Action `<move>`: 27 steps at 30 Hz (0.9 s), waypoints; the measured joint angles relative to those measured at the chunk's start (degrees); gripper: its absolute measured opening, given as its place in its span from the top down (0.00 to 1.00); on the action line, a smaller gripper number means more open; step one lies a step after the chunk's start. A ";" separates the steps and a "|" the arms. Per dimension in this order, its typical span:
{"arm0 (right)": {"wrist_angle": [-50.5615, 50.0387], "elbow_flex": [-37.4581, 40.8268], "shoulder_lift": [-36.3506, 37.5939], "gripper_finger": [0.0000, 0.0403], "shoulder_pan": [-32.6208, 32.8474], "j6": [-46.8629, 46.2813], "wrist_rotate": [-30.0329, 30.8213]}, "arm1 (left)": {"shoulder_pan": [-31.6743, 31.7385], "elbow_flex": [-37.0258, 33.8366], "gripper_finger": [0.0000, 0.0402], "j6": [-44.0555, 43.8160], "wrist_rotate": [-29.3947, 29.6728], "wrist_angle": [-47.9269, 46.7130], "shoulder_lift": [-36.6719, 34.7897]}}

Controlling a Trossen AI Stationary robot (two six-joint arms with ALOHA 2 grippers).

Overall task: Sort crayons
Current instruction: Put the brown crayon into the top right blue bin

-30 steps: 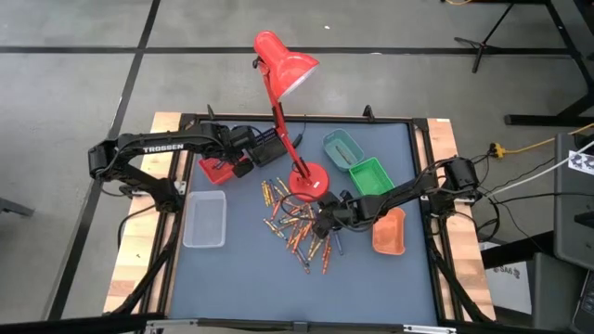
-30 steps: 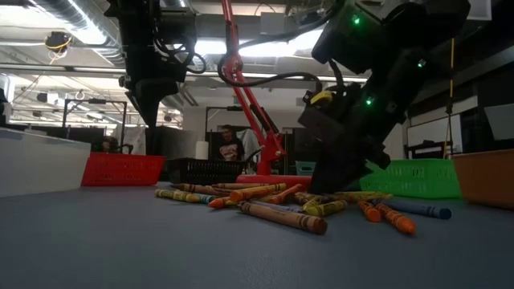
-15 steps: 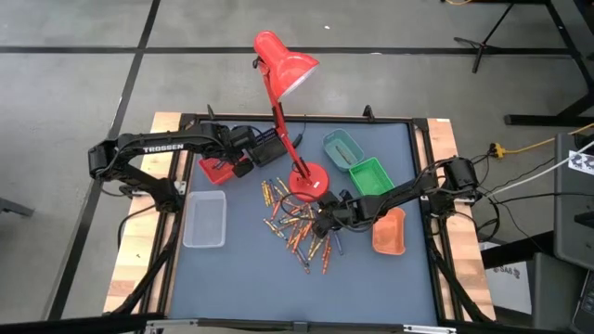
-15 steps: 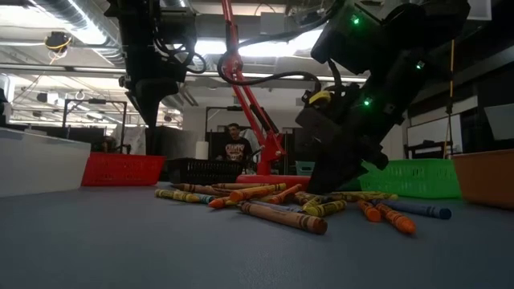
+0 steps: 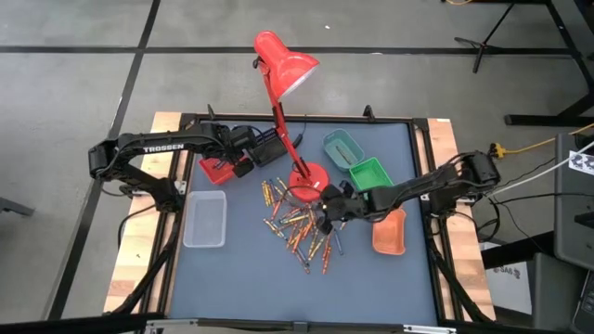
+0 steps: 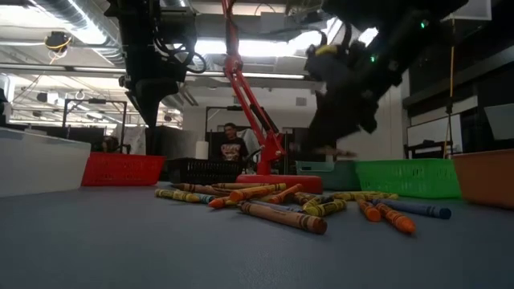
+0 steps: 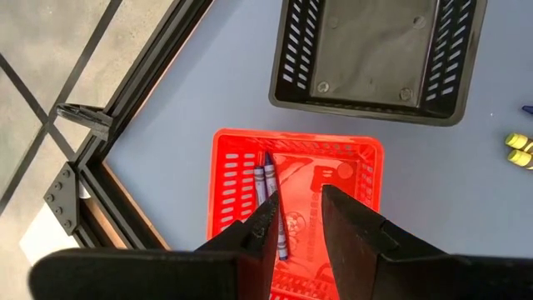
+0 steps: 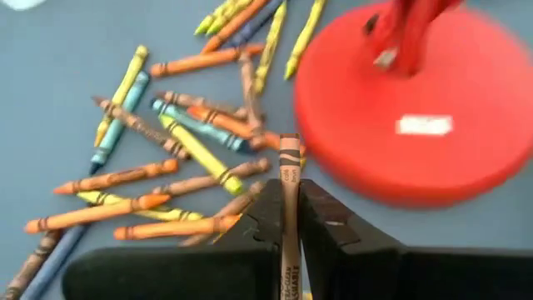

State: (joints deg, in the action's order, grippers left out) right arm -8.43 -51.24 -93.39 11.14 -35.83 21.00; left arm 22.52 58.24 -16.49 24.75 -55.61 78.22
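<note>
Jaws of the right gripper (image 8: 289,218) pinch one brown crayon (image 8: 288,200) lengthwise, above the crayons (image 5: 299,225) scattered beside the lamp base (image 5: 309,178). Low view: it rides clear of the surface (image 6: 120,241); that thin hold risks slipping. Left gripper (image 7: 296,218) hangs slightly parted over the red tray (image 7: 236,158).

Table (image 5: 241,278) with crayons (image 5: 299,227), trays, lamp (image 5: 307,178)

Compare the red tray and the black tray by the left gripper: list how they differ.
The red tray is bright red and holds a few crayons; the black tray is dark and holds none. The left gripper hovers open over the red tray, not the black tray. Both are slotted, rectangular baskets on the table.
</note>
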 joint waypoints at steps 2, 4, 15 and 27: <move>-1.22 0.00 2.01 0.95 -1.24 1.88 0.14 | -0.06 0.00 0.81 0.00 0.00 0.12 0.00; -2.18 -0.01 4.03 0.95 -2.91 4.01 0.32 | -0.19 0.00 0.81 0.00 0.00 0.48 0.00; -5.85 -0.09 9.91 0.94 -16.82 14.38 0.43 | -2.44 0.00 0.81 0.00 -0.15 2.90 0.00; -5.95 -0.09 9.91 0.94 -32.31 18.55 0.43 | -7.52 0.00 0.81 0.00 -0.24 6.28 0.00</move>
State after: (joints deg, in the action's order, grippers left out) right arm -14.38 -51.33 -83.48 -21.17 -17.28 21.44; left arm 15.00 58.24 -16.49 24.51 -49.33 78.22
